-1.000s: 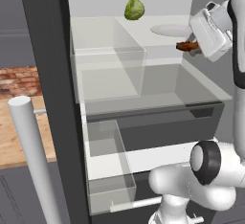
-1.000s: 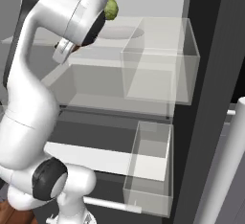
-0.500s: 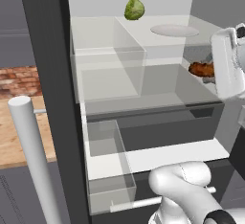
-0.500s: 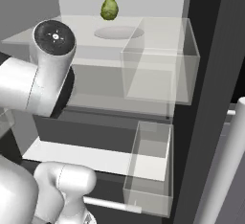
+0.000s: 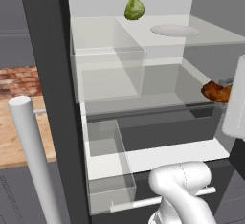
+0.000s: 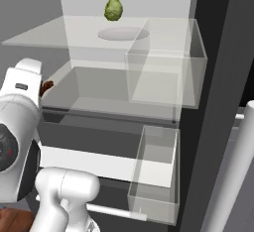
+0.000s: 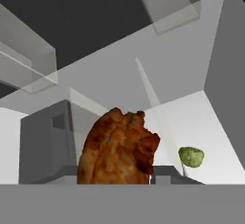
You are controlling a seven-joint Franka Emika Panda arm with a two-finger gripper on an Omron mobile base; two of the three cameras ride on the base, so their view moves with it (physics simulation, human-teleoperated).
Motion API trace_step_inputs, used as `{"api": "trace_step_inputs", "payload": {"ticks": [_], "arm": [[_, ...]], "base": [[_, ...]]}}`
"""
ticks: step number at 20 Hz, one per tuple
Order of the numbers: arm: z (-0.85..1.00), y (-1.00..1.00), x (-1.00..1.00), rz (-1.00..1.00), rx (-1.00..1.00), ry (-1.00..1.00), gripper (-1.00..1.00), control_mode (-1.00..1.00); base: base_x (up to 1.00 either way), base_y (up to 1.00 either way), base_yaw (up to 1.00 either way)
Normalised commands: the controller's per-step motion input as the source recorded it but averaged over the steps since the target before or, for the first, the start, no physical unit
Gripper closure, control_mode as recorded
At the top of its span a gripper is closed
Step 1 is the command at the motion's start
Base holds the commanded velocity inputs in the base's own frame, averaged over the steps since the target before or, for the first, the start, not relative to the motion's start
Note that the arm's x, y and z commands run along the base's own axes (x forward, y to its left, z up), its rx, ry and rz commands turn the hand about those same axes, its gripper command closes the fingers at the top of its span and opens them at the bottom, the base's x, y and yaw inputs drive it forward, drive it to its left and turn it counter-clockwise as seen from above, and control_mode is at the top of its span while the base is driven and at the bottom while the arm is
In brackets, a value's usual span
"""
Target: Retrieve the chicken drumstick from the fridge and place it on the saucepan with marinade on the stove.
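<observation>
Left base view: chicken drumstick (claw-held) now lower, off plate.

no readable text, no labels or numbers (fridge surfaces all plain)

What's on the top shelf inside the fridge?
On the fridge's top glass shelf sit a green leafy vegetable and a flat white plate. The plate looks bare. Nothing else is visible up there.

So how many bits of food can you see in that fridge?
2: a green leafy vegetable at the back of the top shelf, and a chicken drumstick at the open front. More may be hidden.
</observation>
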Motion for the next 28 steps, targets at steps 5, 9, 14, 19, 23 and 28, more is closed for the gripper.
{"api": "trace_step_inputs", "payload": {"ticks": [5, 9, 14, 19, 23, 28], "arm": [[0.0, 0.0, -0.01, 0.0, 0.0, -0.02, 1.0, -1.0], [0.0, 0.0, 0.0, 0.0, 0.0, 0.0, 1.0, 1.0], [0.0, 0.0, 0.0, 0.0, 0.0, 0.0, 1.0, 1.0], [0.0, 0.0, 0.0, 0.0, 0.0, 0.0, 1.0, 1.0], [0.0, 0.0, 0.0, 0.0, 0.0, 0.0, 1.0, 1.0], [0.0, 0.0, 0.0, 0.0, 0.0, 0.0, 1.0, 1.0]], "base": [[0.0, 0.0, 0.0], [-0.42, -0.01, 0.0], [-1.0, -0.19, 0.0], [-1.0, -0.11, 0.02], [-1.0, 0.0, 0.27], [-0.95, 0.0, 0.54]]}}
